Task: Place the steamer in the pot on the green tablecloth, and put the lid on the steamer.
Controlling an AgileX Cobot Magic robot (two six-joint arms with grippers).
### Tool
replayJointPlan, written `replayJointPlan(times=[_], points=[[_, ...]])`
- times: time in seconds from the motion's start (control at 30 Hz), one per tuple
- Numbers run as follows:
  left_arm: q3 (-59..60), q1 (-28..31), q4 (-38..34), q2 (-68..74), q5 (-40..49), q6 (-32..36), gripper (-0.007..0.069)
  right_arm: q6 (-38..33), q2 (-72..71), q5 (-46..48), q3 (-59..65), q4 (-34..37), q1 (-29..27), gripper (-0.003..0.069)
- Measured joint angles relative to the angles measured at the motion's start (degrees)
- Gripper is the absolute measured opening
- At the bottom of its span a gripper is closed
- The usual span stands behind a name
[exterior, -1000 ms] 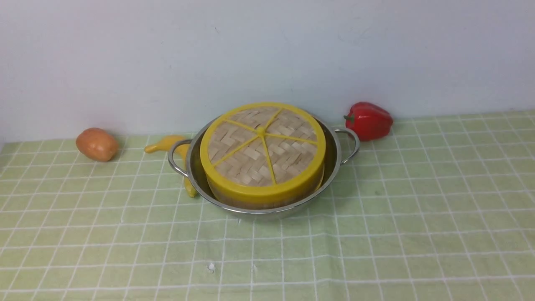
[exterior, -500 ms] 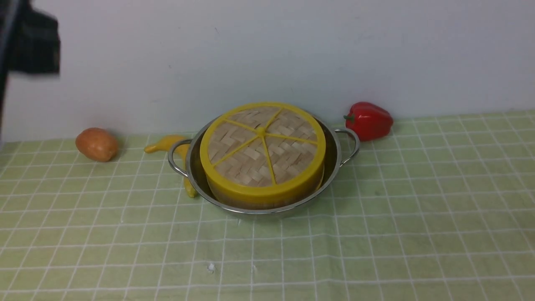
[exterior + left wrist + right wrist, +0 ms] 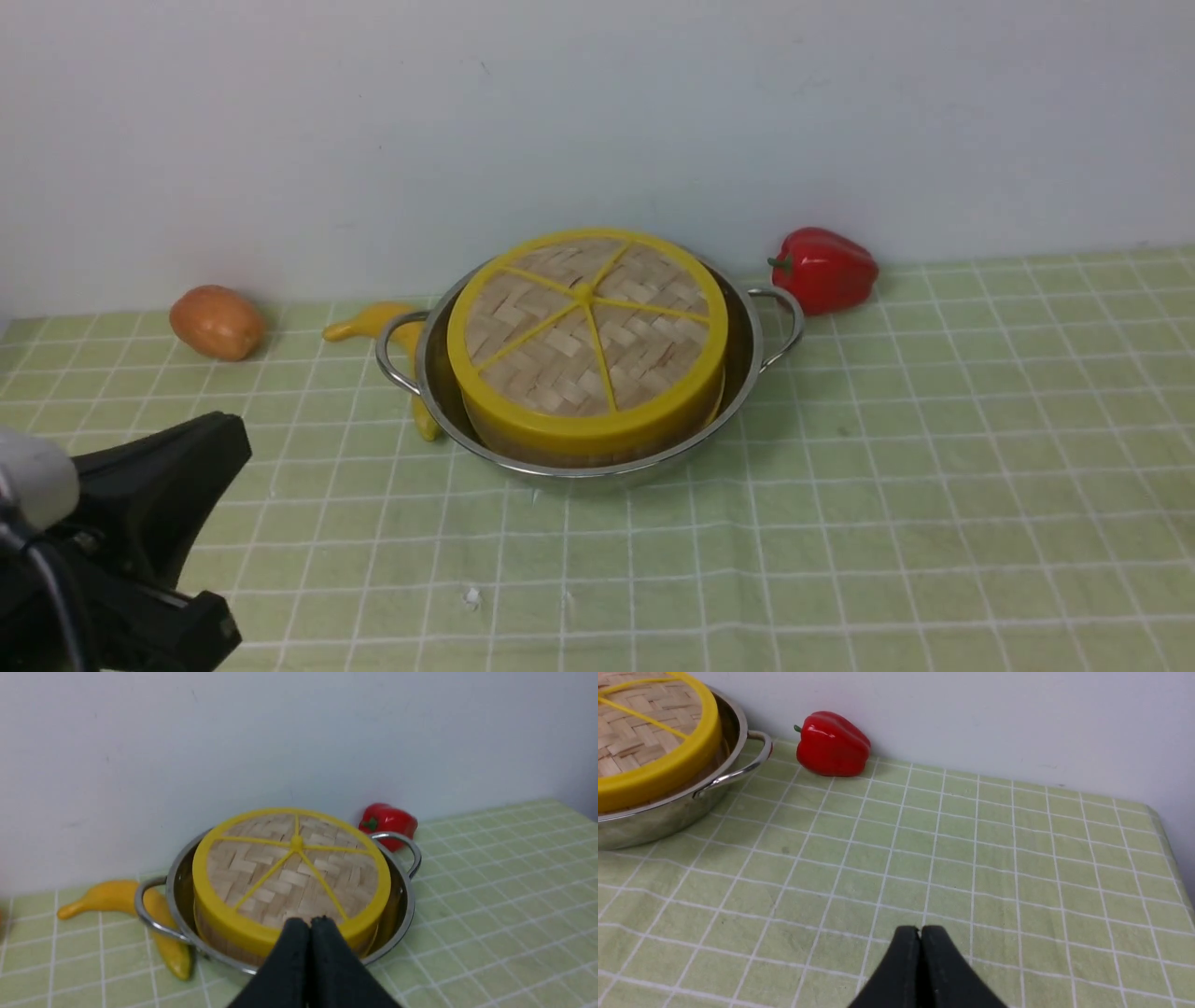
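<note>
Stainless steel, wide and shallow, the shiny two-handled pot (image 3: 744, 359) stands on the pale green tablecloth (image 3: 840, 523) with its thin white grid. Inside the pot sits the round bamboo steamer (image 3: 569, 455). Only a strip of its side shows, because the flat woven-bamboo lid (image 3: 586, 322), with a thick yellow rim and five spokes, lies on top of it and looks level and fully seated. That stacking is what the task asks for, so I judge both steps done.

The black left gripper (image 3: 309, 921) hovers in front of the pot, toward its left handle and well apart from it. Its jaws are pressed together on nothing, and the lid lies straight ahead of its tips. The black right gripper (image 3: 920, 929) hangs over bare cloth well to the right of the pot, jaws likewise together and empty.

A glossy red bell pepper (image 3: 823, 269) lies just beyond the pot's right handle. A yellow banana (image 3: 373, 322) lies against or just beside the pot's left side, and an orange-brown potato (image 3: 217, 322) lies farther left.
</note>
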Motion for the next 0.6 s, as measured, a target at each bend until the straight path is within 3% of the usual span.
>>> replayJointPlan(times=[0.33,0.43,0.6], points=[[0.5,1.2,1.2,-2.3,-0.8,1.3,-0.0008,0.1,0.0,0.0,0.0,0.0,0.0,0.0036],[0.7,4.8,3.3,-5.8,-0.3,3.4,-0.0005,0.2,-0.1,-0.1,0.0,0.0,0.0,0.0045],[9.0,16.5,7.0,-17.6,1.0,4.6,0.0001,0.2,-0.2,-0.1,0.0,0.0,0.0,0.0062]])
